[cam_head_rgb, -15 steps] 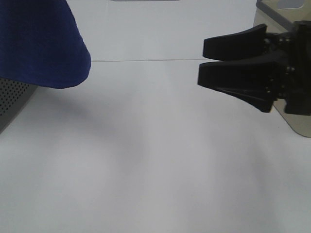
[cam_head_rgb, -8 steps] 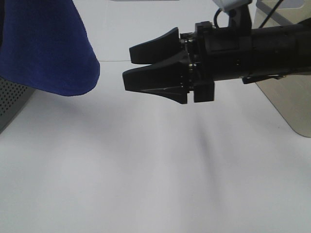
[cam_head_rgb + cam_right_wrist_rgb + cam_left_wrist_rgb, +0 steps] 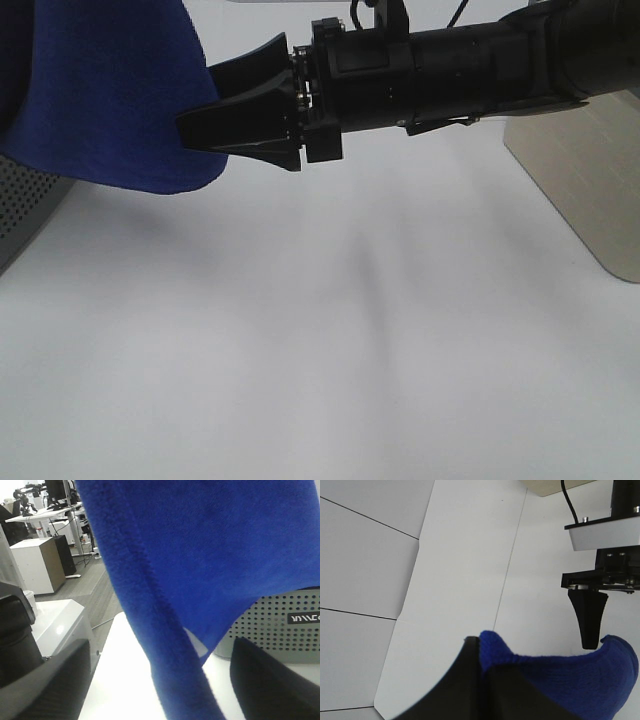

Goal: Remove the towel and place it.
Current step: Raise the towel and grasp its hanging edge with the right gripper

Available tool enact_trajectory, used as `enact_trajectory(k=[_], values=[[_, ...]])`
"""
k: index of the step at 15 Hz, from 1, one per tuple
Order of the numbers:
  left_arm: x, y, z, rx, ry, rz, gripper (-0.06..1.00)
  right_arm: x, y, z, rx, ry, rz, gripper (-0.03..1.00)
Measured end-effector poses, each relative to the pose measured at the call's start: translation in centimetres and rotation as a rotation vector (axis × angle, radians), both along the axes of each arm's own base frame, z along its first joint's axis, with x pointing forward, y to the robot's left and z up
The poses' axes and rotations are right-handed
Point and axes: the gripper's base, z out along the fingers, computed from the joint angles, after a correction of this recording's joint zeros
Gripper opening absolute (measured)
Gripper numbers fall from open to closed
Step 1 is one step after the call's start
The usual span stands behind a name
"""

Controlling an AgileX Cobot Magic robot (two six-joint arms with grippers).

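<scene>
The white table (image 3: pixel 300 350) stretches under the high camera, with a grey perforated basket (image 3: pixel 20 205) at its left edge. Within the last second the right gripper (image 3: pixel 195 100) has swept in from the right, across the middle. It now meets the hanging lower edge of the towel (image 3: pixel 100 100) with its jaws spread wide.

From the left wrist, the left gripper (image 3: pixel 479 647) is clamped on a fold of the blue cloth and holds it up off the table.

From the right wrist, a towel edge hangs between the parted fingers (image 3: pixel 55 680), not yet pinched.

This looks like a second grasp being set up, so both arms can spread the towel and lay it down.
</scene>
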Motion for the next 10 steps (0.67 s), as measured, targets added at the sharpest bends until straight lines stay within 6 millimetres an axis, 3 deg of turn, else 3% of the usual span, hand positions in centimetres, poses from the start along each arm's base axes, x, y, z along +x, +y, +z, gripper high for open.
enact_trajectory(k=[5, 10], values=[[0.0, 0.0, 0.0, 0.0, 0.0, 0.0, 0.0, -0.4, 0.1, -0.2, -0.008, 0.016, 0.05, 0.7], [0.0, 0.0, 0.0, 0.0, 0.0, 0.0, 0.0, -1.4, 2.8, -0.9, -0.083, -0.054, 0.007, 0.68]])
